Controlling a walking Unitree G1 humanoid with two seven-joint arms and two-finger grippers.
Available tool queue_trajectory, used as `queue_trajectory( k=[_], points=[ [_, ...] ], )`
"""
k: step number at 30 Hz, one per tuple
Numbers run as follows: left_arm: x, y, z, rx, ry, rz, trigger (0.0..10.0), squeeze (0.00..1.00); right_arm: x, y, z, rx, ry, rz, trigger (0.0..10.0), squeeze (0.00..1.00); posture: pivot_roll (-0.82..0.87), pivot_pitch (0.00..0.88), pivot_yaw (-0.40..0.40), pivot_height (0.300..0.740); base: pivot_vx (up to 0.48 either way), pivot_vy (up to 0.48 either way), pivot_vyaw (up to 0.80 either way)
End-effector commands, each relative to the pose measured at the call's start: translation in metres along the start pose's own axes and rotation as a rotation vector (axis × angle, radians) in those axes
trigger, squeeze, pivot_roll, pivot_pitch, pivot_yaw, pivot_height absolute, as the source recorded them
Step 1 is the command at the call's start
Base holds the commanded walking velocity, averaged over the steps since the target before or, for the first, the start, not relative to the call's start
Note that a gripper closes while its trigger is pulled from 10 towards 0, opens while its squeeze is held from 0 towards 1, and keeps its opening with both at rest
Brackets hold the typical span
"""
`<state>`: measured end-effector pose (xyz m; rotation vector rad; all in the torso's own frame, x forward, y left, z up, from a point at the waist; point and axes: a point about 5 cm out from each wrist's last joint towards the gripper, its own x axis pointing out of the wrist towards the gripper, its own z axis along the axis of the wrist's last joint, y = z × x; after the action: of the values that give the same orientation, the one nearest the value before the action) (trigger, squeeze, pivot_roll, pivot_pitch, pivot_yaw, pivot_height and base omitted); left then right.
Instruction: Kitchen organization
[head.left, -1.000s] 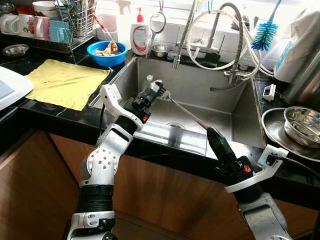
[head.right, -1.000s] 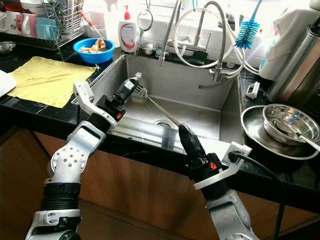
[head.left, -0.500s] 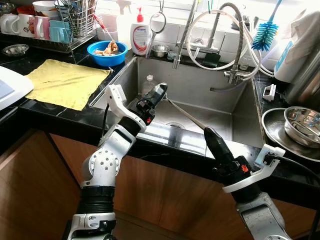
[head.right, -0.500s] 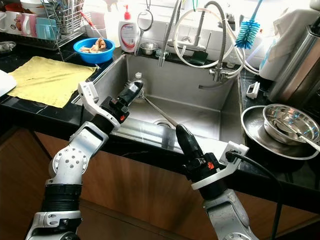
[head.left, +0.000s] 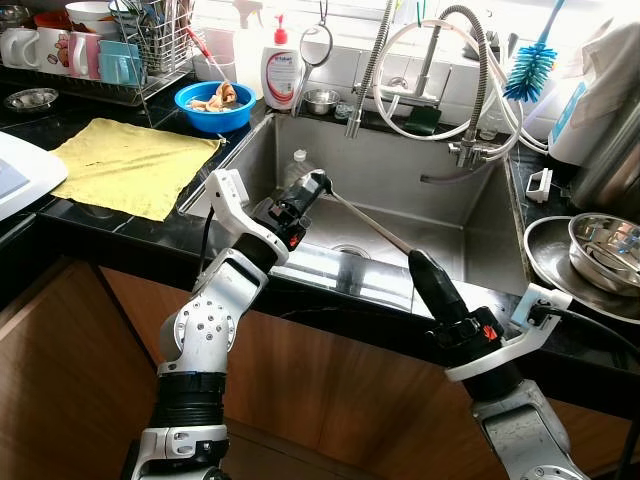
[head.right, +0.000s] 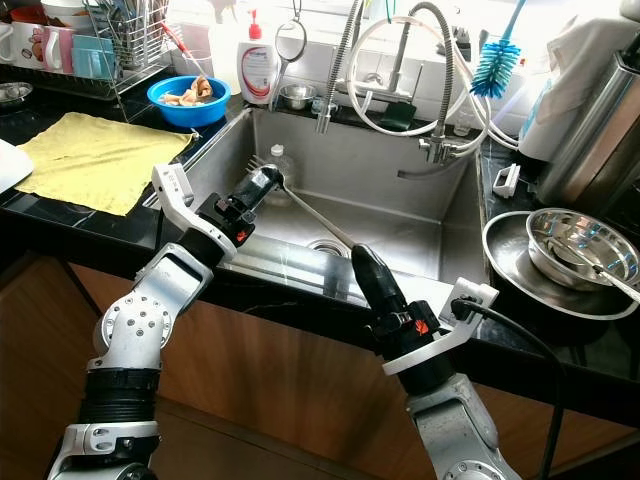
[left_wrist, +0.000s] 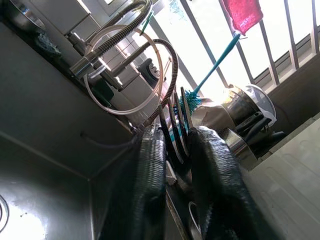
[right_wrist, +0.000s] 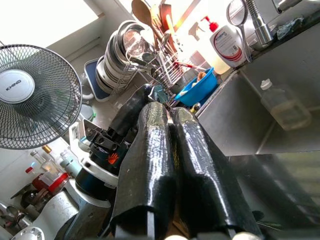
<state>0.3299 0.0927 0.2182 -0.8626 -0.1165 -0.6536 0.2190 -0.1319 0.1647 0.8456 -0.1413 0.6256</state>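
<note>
A long metal fork (head.left: 365, 222) spans the air above the steel sink (head.left: 400, 165), held at both ends. My left gripper (head.left: 316, 184) is shut on its tined end; the tines (left_wrist: 174, 117) stick out between the black fingers (left_wrist: 150, 170) in the left wrist view. My right gripper (head.left: 419, 263) is shut on the handle end, low over the sink's front edge. In the right wrist view its fingers (right_wrist: 150, 150) are pressed together, pointing toward the left arm.
A plastic bottle (head.left: 296, 165) stands in the sink's left corner. A yellow cloth (head.left: 130, 165), a blue bowl (head.left: 213, 105), a soap bottle (head.left: 281, 70) and a dish rack (head.left: 150, 50) stand to the left. To the right, a steel bowl (head.left: 605, 245) sits on a plate.
The left gripper has shifted slightly along the fork's tined end. The right gripper has barely moved. Both stay closed on the fork.
</note>
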Motion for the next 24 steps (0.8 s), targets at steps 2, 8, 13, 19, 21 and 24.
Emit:
queue_trajectory(
  k=[2, 8, 13, 19, 21, 24],
  points=[
    [0.003, -0.009, 0.002, 0.014, -0.01, -0.036, 0.0, 0.0, 0.001, -0.001, 0.0, -0.008, 0.001, -0.022, 10.0, 0.0, 0.06, 0.0, -0.077, 0.74, 0.0, 0.0, 0.0],
    [0.004, -0.01, 0.006, -0.003, -0.042, -0.036, 0.0, 0.0, 0.001, -0.004, -0.006, 0.004, 0.023, -0.046, 10.0, 0.0, 0.06, 0.0, -0.08, 0.74, 0.0, 0.0, 0.0],
    [0.004, -0.009, 0.008, -0.017, -0.055, -0.031, 0.0, 0.0, 0.003, -0.009, -0.012, 0.043, 0.011, -0.102, 10.0, 0.0, 0.06, 0.0, -0.081, 0.74, 0.0, 0.0, 0.0],
    [0.004, -0.008, 0.01, -0.042, -0.075, -0.025, 0.0, 0.0, 0.004, -0.017, -0.013, 0.051, 0.004, -0.156, 10.0, 1.0, 0.07, 0.0, -0.083, 0.74, 0.0, 0.0, 0.0],
    [0.004, -0.007, 0.011, -0.047, -0.08, -0.021, 0.0, 0.0, 0.004, -0.018, -0.014, 0.053, 0.001, -0.169, 10.0, 1.0, 0.07, 0.0, -0.083, 0.74, 0.0, 0.0, 0.0],
    [0.004, -0.005, 0.013, -0.062, -0.097, 0.0, 0.0, 0.0, 0.004, -0.019, -0.013, 0.053, -0.002, -0.171, 10.0, 1.0, 0.07, 0.0, -0.083, 0.74, 0.0, 0.0, 0.0]
  ],
)
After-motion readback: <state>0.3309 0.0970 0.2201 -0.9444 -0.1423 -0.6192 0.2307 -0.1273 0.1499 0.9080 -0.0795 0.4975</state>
